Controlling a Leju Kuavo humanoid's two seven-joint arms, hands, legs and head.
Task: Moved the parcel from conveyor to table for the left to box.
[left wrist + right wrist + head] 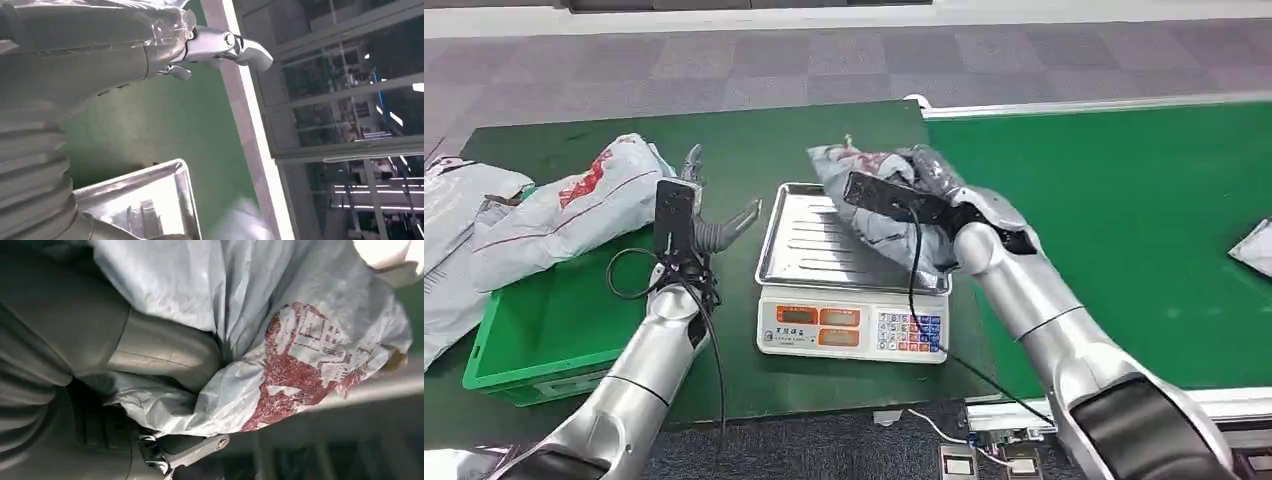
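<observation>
A grey plastic parcel [864, 195] with red print lies over the right side of the steel pan of a weighing scale [799, 245]. My right hand [929, 195] grips it from the right; in the right wrist view the thumb [160, 352] presses into the crumpled bag [280, 340]. My left hand [709, 220] hovers just left of the scale with fingers spread and nothing in them. The left wrist view shows a finger [235, 47] stretched over the green surface and a corner of the scale pan [150, 195].
A green crate [544, 340] at the left holds grey and white parcels [564, 210]. The green conveyor belt [1144, 220] runs on the right, with another parcel [1254, 248] at its right edge. The scale's display and keypad [854, 330] face me.
</observation>
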